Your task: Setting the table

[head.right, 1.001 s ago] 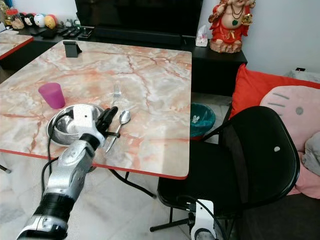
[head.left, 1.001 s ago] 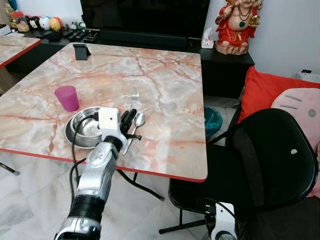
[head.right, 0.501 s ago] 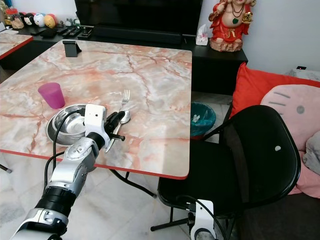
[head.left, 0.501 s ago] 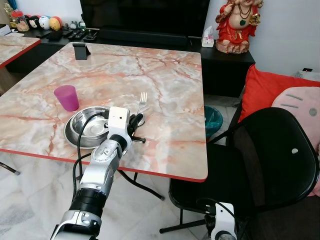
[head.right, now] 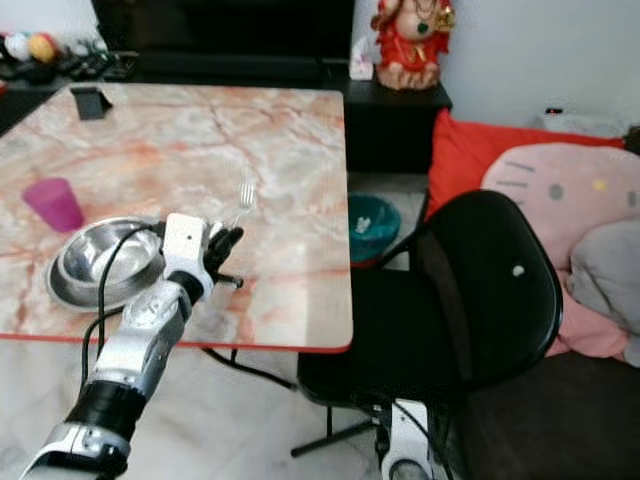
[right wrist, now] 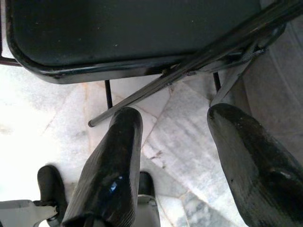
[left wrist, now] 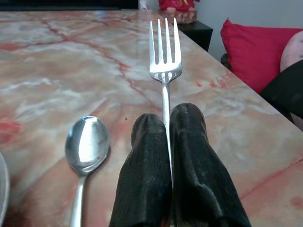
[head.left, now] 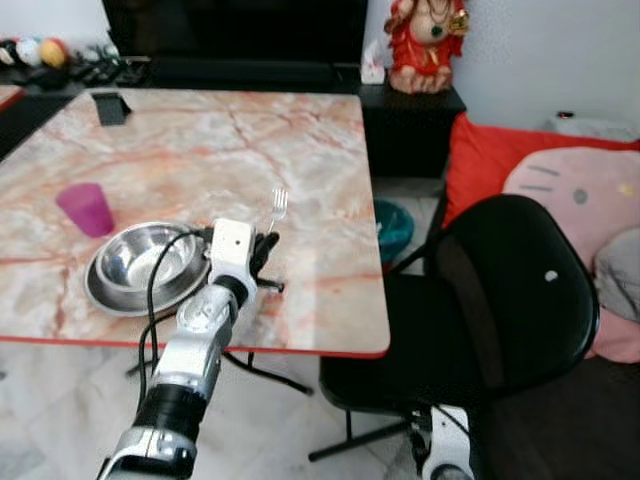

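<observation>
My left gripper (head.left: 262, 252) is low over the marble table (head.left: 300, 150), just right of a steel bowl (head.left: 140, 262) that sits on a steel plate (head.left: 100, 295). It is shut on the handle of a silver fork (left wrist: 164, 52), whose tines point away toward the far side of the table. Close beside the fork, between it and the bowl, a spoon (left wrist: 87, 144) lies flat on the table. A pink cup (head.left: 85, 208) stands behind the bowl on the left. Down by the floor beside the chair, my right gripper (right wrist: 175, 156) hangs open and empty.
A black chair (head.left: 500, 300) stands at the table's right side. Behind it lie a red cushion (head.left: 480, 160) and a pink pillow (head.left: 580, 195). A teal bin (head.left: 392, 222) sits on the floor past the table edge. A black phone stand (head.left: 108, 106) is at the far left.
The camera has moved, so the whole scene sits further left. My left gripper has come down closer to the table beside the spoon, still holding the fork.
</observation>
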{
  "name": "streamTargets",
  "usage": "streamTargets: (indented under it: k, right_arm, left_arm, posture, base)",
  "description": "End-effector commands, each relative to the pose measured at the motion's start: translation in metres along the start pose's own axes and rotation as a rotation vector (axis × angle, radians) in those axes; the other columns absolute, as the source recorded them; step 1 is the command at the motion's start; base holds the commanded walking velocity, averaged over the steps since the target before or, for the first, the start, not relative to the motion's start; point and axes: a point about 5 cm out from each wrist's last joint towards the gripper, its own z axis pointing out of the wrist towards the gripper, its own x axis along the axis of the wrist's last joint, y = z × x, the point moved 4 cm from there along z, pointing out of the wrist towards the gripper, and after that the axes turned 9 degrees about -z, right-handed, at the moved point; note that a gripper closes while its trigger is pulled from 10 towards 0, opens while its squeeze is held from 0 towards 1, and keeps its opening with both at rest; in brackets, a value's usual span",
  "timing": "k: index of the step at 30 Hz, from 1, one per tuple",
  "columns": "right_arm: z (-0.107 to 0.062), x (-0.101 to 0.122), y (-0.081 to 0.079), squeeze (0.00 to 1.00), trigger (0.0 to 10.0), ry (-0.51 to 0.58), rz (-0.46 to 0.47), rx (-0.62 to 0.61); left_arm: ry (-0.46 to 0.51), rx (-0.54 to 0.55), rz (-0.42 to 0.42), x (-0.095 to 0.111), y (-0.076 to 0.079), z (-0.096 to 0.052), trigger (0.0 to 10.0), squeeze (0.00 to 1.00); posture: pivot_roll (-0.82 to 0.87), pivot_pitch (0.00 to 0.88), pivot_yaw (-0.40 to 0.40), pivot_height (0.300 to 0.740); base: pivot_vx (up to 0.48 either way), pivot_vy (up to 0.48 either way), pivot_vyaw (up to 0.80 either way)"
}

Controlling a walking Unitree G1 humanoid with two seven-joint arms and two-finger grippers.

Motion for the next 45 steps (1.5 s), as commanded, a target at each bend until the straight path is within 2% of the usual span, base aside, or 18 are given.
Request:
streamTargets:
  k: [1, 5, 18, 24, 32, 39, 42, 45]
  right_arm:
    - [0.000, -0.001, -0.002, 0.00, 10.0, -0.007, 0.006, 0.004]
    - [0.000, -0.001, -0.003, 0.00, 10.0, -0.007, 0.007, 0.004]
    - [0.000, -0.001, -0.003, 0.00, 10.0, -0.007, 0.008, 0.005]
    - [0.000, -0.001, -0.003, 0.00, 10.0, -0.007, 0.007, 0.005]
    - [0.000, -0.001, -0.003, 0.00, 10.0, -0.008, 0.008, 0.006]
    - [0.000, -0.001, -0.003, 0.00, 10.0, -0.010, 0.006, 0.007]
    - [0.000, -0.001, -0.002, 0.00, 10.0, -0.010, 0.006, 0.008]
    - [0.000, -0.001, -0.002, 0.00, 10.0, -0.010, 0.002, 0.008]
  left_arm:
    - [-0.002, 0.012, 0.027, 0.000, -0.005, -0.002, 10.0, 0.00]
    - [0.001, 0.015, 0.032, 0.001, -0.005, -0.002, 10.0, 0.00]
    - [-0.002, 0.010, 0.045, 0.000, -0.004, -0.001, 10.0, 0.00]
    - [-0.011, 0.013, 0.046, -0.001, -0.006, -0.001, 10.0, 0.00]
    - [-0.043, 0.060, 0.092, 0.001, -0.027, 0.001, 10.0, 0.00]
    - [-0.118, 0.144, 0.134, 0.000, -0.048, 0.008, 10.0, 0.00]
    - [-0.177, 0.155, 0.152, -0.005, -0.051, 0.014, 10.0, 0.00]
    - [-0.193, 0.179, 0.149, -0.008, -0.054, 0.016, 10.0, 0.00]
  posture:
    - [0.02, 0.000, -0.035, 0.740]
    - [0.02, 0.000, -0.034, 0.740]
    - [0.02, 0.000, -0.035, 0.740]
    - [0.02, 0.000, -0.035, 0.740]
    - [0.02, 0.000, -0.035, 0.740]
    - [0.01, 0.000, -0.034, 0.740]
    - [0.02, 0.000, -0.037, 0.740]
    - [0.01, 0.000, -0.035, 0.740]
  base:
    - [0.000, 0.000, 0.00]
    - [0.000, -0.081, 0.00]
    - [0.000, -0.432, 0.00]
    - [0.000, 0.000, 0.00]
    - [0.000, 0.000, 0.00]
    - [0.000, 0.000, 0.00]
    - [0.000, 0.000, 0.00]
    - [0.000, 0.000, 0.00]
